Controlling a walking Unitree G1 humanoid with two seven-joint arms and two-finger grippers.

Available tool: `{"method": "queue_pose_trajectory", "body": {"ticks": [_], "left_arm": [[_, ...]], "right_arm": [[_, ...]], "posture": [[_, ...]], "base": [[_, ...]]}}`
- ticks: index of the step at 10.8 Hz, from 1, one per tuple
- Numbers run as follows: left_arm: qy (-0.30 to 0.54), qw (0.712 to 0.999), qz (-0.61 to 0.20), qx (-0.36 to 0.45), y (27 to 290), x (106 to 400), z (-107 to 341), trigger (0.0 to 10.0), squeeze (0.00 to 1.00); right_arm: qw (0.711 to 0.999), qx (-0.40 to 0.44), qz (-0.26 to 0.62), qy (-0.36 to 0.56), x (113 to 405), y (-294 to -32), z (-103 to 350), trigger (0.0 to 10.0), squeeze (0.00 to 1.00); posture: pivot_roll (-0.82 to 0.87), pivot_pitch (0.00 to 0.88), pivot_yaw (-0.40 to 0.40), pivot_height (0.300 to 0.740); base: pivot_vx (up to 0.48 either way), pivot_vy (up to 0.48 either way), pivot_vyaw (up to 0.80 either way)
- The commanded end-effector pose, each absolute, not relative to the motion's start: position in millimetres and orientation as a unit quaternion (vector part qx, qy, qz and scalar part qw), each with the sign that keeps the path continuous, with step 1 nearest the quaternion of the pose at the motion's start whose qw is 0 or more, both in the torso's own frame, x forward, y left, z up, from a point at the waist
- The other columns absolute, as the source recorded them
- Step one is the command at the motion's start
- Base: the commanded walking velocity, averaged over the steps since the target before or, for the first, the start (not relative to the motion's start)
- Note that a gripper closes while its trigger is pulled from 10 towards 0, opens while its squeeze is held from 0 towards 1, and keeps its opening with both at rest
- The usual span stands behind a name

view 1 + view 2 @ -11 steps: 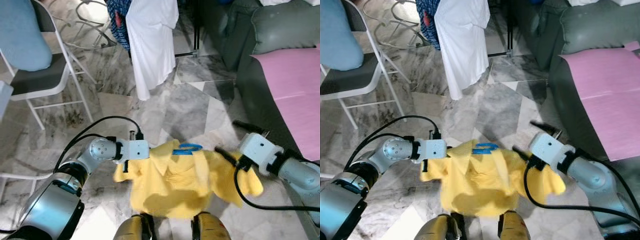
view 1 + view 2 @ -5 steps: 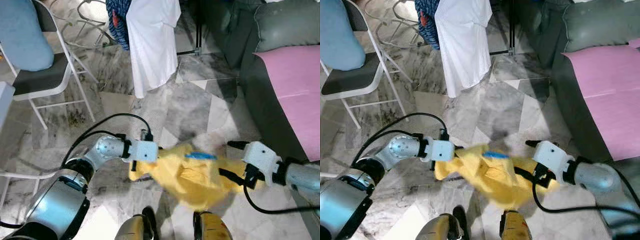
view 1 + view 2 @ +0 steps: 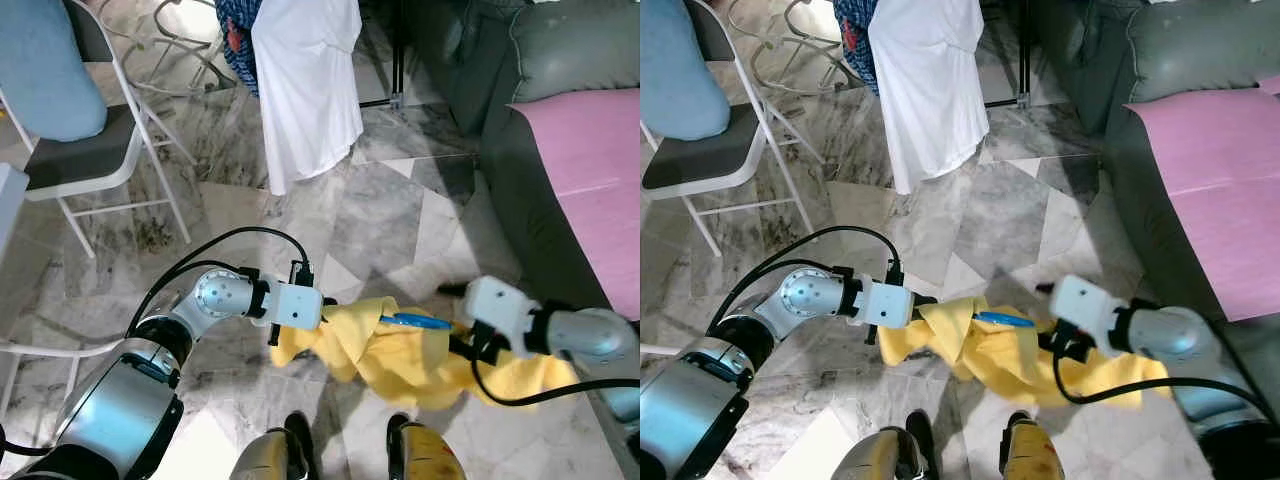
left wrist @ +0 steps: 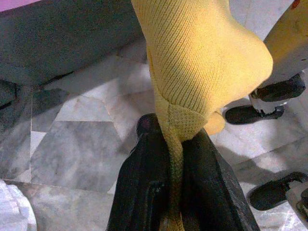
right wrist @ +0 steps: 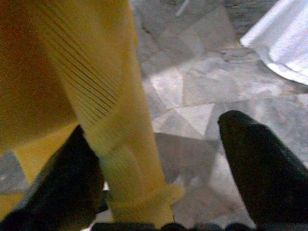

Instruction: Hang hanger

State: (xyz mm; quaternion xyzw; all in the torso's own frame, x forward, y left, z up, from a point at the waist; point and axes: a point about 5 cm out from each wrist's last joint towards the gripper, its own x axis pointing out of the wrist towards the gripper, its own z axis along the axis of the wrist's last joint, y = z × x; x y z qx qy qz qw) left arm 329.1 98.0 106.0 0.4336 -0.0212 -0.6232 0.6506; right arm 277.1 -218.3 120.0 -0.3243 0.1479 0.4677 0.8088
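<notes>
A: Hanger (image 3: 415, 321), blue, sits only partly inside the yellow shirt (image 3: 400, 350), which is strung between both grippers low over the marble floor (image 3: 380, 220), just ahead of the robot's feet (image 3: 425, 455).

B: Left gripper (image 3: 325, 313)?

A: Clamped tight on a fold of the shirt. In the left wrist view the two fingers (image 4: 144, 192) pinch the knit edge between them.

B: Right gripper (image 3: 1045, 345)?

A: At the other end of the shirt. In the right wrist view its fingers (image 5: 250, 163) stand wide apart with a sleeve cuff lying against one finger, the other well clear. So spread, not pinching; whether it bears any weight I cannot tell.

B: Progress?

A: Early, I'd say. Shirt is only partly on the hanger but bunched and sagging, hook too small to make out. Nothing hung yet.

B: Where would it go?

A: Probably the clothes rack (image 3: 398, 60) farther ahead, where a white shirt (image 3: 305, 80) and a blue patterned garment (image 3: 238, 30) already hang. Well apart from the grippers. Left to do: get the shirt fully on the hanger, lift, get to the rack, hook it on.

B: Other stuff?

A: Folding chair (image 3: 90, 160) on the left, grey sofa (image 3: 560, 60) with a pink sheet (image 3: 590, 170) on the right.
</notes>
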Motion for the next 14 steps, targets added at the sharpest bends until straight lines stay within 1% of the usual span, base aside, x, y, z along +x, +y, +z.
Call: {"method": "queue_pose_trajectory", "body": {"ticks": [1,2,5,8,14], "left_arm": [[-0.047,0.645,-0.631,0.429,93.1,327.4,110.8,0.0,0.0],[-0.046,0.645,-0.631,0.428,91.9,327.2,110.3,0.0,0.0],[-0.044,0.646,-0.63,0.429,91.4,328.9,111.8,0.0,0.0],[-0.047,0.65,-0.628,0.426,89.7,330.5,114.4,0.0,0.0],[-0.045,0.652,-0.627,0.423,91.1,330.8,114.5,0.0,0.0]], "right_arm": [[0.792,-0.32,0.498,0.147,274.1,-207.4,114.1,0.0,0.0],[0.785,-0.318,0.509,0.155,271.3,-206.6,110.9,0.0,0.0],[0.755,-0.322,0.534,0.204,259.5,-217.8,103.1,0.0,0.0],[0.746,-0.331,0.531,0.228,252.9,-224.7,92.2,0.0,0.0],[0.759,-0.336,0.509,0.226,257.0,-231.7,90.1,0.0,0.0]], "posture": [[-0.27,0.272,0.169,0.74],[-0.27,0.271,0.168,0.74],[-0.27,0.27,0.176,0.74],[-0.27,0.264,0.175,0.74],[-0.27,0.261,0.176,0.74]], "base": [[0.0,0.0,0.0],[0.0,0.0,0.0],[0.0,0.0,0.0],[0.0,0.0,0.0],[0.0,0.0,0.0]]}}
